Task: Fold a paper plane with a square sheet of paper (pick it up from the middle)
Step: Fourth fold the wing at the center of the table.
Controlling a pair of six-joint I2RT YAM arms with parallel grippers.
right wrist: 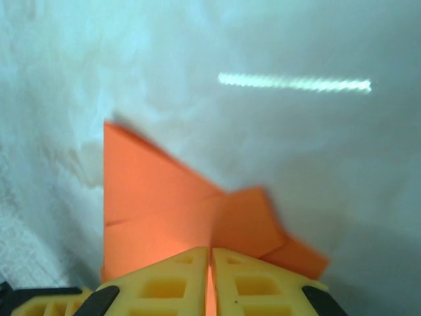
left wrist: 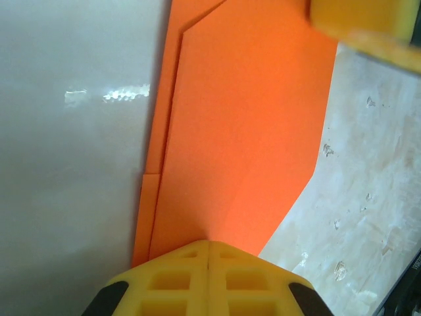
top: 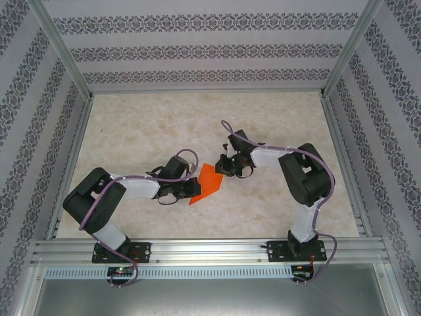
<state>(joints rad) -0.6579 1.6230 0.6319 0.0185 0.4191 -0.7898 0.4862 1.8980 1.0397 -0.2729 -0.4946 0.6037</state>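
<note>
Paper (top: 209, 182) is found mid-table (top: 151, 125), spanned between the two claws. Whether it is lifted clear cannot be told.

- Left claw (top: 189, 189): pressed together, pinching the near-left end.
- Right claw (top: 225, 168): slightly open at the far-right end, its yellow fingers (right wrist: 164, 280) nearly meeting over a crease.

The long axis is seen to run claw to claw, so neither arm is nearer.

The sheet is noted as thin, matt, bright orange and part-folded, with layered edges, crisp creases and one pointed corner.

The next fold is judged to need one end held fixed while the other is carried across.
</note>
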